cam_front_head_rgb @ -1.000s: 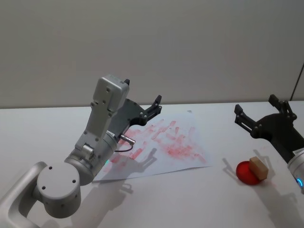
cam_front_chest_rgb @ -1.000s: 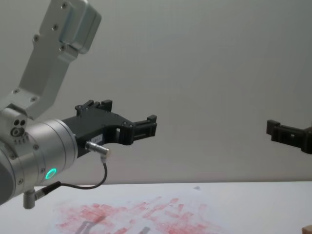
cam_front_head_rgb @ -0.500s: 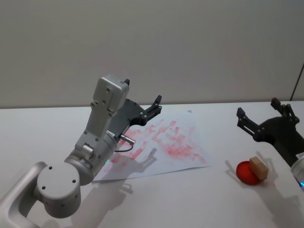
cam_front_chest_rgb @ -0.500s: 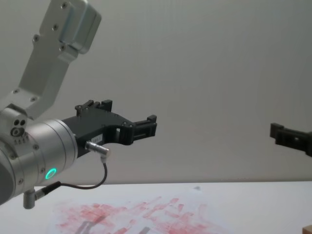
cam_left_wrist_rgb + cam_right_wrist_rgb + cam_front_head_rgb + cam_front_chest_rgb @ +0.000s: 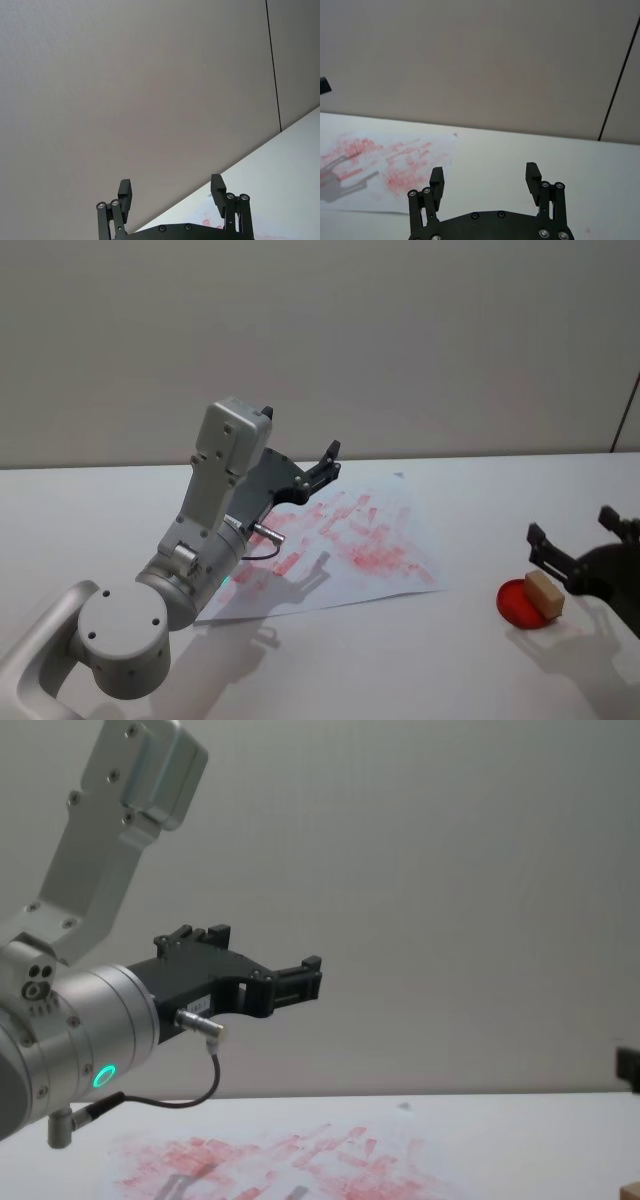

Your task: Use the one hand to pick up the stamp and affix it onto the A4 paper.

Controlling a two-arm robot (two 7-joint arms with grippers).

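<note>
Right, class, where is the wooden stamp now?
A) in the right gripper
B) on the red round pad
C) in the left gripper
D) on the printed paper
B: the stamp rests on the red pad, right of the A4 paper; the right gripper is open close by, the left gripper open above the paper.

On the table [image 5: 420, 660], the stamp [image 5: 545, 592] sits on a round pad [image 5: 512, 606] at four o'clock from the A4 paper [image 5: 370, 540], the right gripper [image 5: 572, 535] near its one o'clock, the left gripper [image 5: 328, 462] above the paper's ten o'clock corner.
</note>
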